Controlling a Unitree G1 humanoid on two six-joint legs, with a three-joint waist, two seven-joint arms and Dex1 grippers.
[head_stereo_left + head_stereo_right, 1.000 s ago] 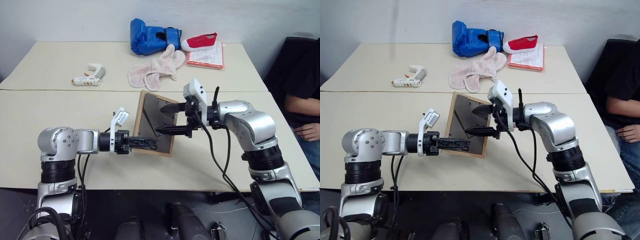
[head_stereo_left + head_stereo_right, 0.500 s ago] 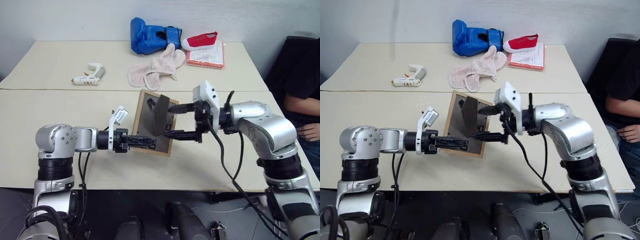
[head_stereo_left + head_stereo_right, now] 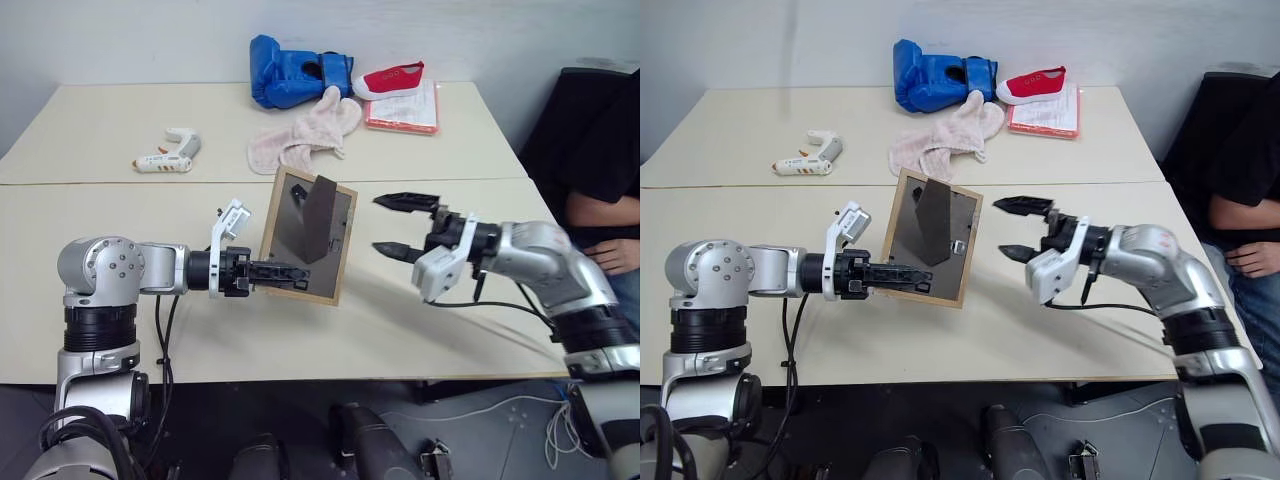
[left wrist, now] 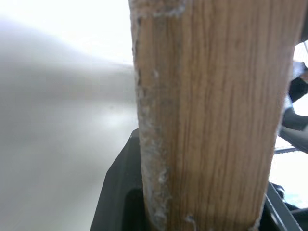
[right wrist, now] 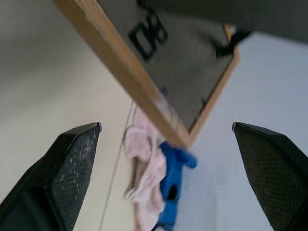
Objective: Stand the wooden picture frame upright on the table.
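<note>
Frame status: the wooden picture frame [image 3: 305, 236] sits at centre of the left eye view, dark back toward the camera, its fold-out stand [image 3: 318, 205] swung out from the back and its lower edge held well above the table [image 3: 150, 330]. Your left gripper [image 3: 283, 274] comes in from the left of the picture and has its fingers clamped on the frame's lower left edge; the left wrist view confirms wood grain pinched between the black fingers. Your right gripper [image 3: 402, 224] is right of centre with its fingers spread wide and nothing between them. Judged step: passing the frame from the left gripper to the right. To do it well, bring the open right fingers around the frame's edge and close them on it. Keep the left grip firm until then, because a one-sided hold low on the edge invites twisting. Part the left fingers slowly, then back out sideways. Pink cloth [image 3: 303, 140] in the upper centre of the picture is well apart and no obstacle.
</note>
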